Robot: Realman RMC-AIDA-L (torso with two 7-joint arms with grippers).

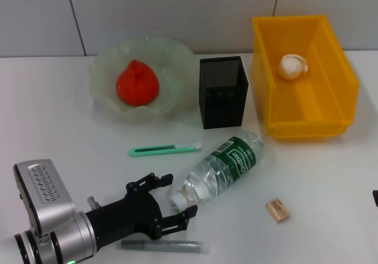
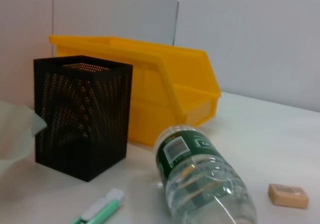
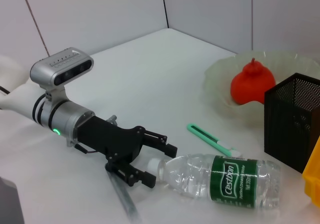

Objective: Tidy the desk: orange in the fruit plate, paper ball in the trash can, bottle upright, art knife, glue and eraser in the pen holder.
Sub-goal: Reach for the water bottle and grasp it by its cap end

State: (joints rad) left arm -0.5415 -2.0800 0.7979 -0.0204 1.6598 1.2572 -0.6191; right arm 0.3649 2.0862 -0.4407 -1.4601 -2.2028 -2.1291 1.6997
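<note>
The bottle (image 1: 221, 166) lies on its side on the desk (image 1: 331, 181), its white cap pointing at my left gripper (image 1: 179, 196). That gripper is open, one finger on each side of the cap. The orange (image 1: 137, 84) sits in the fruit plate (image 1: 171, 54). In the yellow trash can (image 1: 331, 98) lies the paper ball (image 1: 292, 66). The pen holder (image 1: 222, 91) stands between plate and bin. The art knife (image 1: 165, 150) lies just beyond the left gripper, and the glue (image 1: 162, 246) lies right under it. The eraser (image 1: 277, 209) rests right of the bottle.
A dark sliver of my right gripper (image 1: 375, 198) shows at the right edge of the head view, parked. The left wrist view looks along the bottle (image 2: 200, 179) toward the pen holder (image 2: 82, 116) and trash can (image 2: 165, 83).
</note>
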